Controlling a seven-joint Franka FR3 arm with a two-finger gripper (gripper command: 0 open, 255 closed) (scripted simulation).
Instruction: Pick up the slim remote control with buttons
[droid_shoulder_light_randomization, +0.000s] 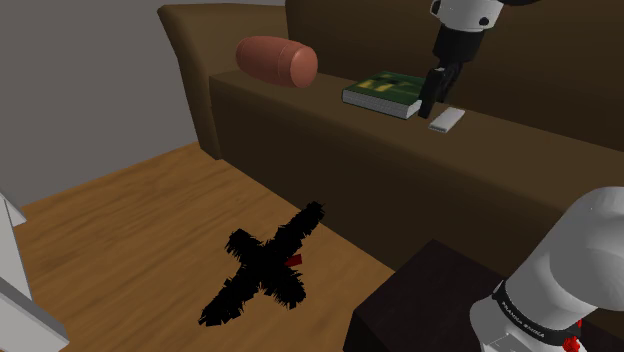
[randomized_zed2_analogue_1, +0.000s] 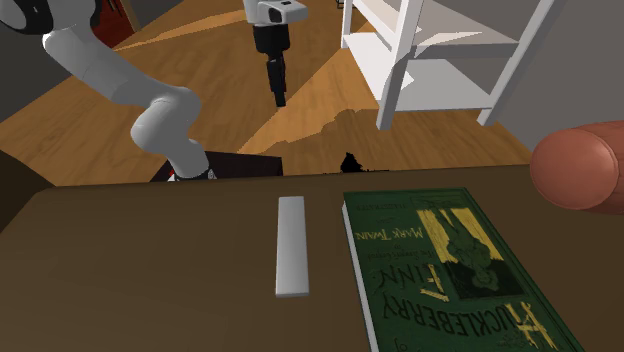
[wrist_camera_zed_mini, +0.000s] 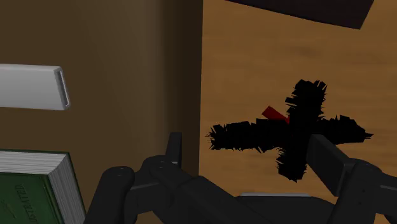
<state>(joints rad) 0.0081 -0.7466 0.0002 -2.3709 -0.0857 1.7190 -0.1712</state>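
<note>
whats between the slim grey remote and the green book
Nothing: bare brown sofa seat separates slim grey remote and green book, in the second exterior view.

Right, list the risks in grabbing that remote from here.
The Huckleberry Finn book lies close beside the grey remote; the open gripper may strike the book's edge when it descends. The remote lies flat and thin on the sofa seat, so the grip might slip off it.

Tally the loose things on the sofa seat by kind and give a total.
Grey remote control: 1
Green book: 1
Reddish-brown bolster cushion: 1
Total: 3
</note>
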